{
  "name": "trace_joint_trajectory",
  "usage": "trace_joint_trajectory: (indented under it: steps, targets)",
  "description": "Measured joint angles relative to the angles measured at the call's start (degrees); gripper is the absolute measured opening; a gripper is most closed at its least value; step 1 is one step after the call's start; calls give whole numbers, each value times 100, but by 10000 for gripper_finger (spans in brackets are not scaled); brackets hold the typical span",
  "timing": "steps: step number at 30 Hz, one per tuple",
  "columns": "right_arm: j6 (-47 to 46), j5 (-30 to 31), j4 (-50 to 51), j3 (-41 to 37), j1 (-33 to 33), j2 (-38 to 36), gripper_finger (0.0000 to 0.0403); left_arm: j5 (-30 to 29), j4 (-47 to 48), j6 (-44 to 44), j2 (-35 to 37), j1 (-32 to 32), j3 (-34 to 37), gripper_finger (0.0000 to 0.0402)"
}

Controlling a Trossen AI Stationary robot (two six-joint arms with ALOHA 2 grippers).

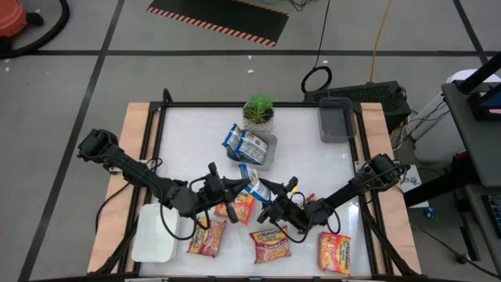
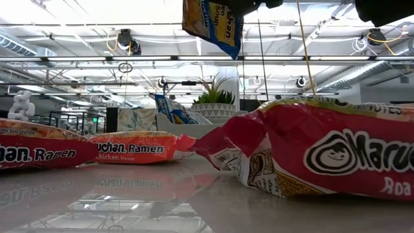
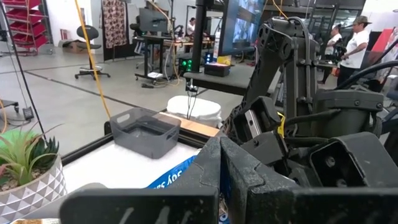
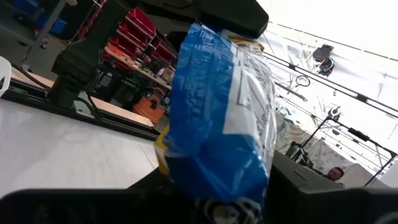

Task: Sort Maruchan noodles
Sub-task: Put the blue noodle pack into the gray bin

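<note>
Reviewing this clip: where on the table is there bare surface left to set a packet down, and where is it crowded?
Free: the white surface left of the potted plant, and the patch between the dark grey tray and the right arm. Crowded: the near edge, with red packets by the white tray, where both grippers meet at the blue packet.

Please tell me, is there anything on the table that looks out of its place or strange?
Yes. One blue packet hangs above the table, gripped by the left gripper, with the right gripper still partly open around it. Blue packets sit heaped and tilted in a grey tray; orange-red packets lie scattered on the table.
</note>
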State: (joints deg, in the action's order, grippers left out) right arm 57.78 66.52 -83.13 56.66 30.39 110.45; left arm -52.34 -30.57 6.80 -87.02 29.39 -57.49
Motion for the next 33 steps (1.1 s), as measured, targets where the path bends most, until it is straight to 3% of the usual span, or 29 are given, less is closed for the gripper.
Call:
trace_joint_trajectory:
  steps: [5, 14, 18, 28, 33]
  targets:
    - [10, 4, 11, 0, 0, 0, 122, 48, 48, 60, 0, 0, 0, 19]
    - [55, -26, 28, 0, 9, 0, 115, 304, 65, 132, 0, 31, 0, 162]
    - [53, -27, 26, 0, 11, 0, 115, 298, 68, 146, 0, 31, 0, 201]
    - [70, 25, 13, 2, 11, 0, 113, 252, 322, 122, 388, 215, 0, 211]
    - [145, 124, 13, 2, 9, -7, 113, -171, 791, 83, 686, 450, 0, 212]
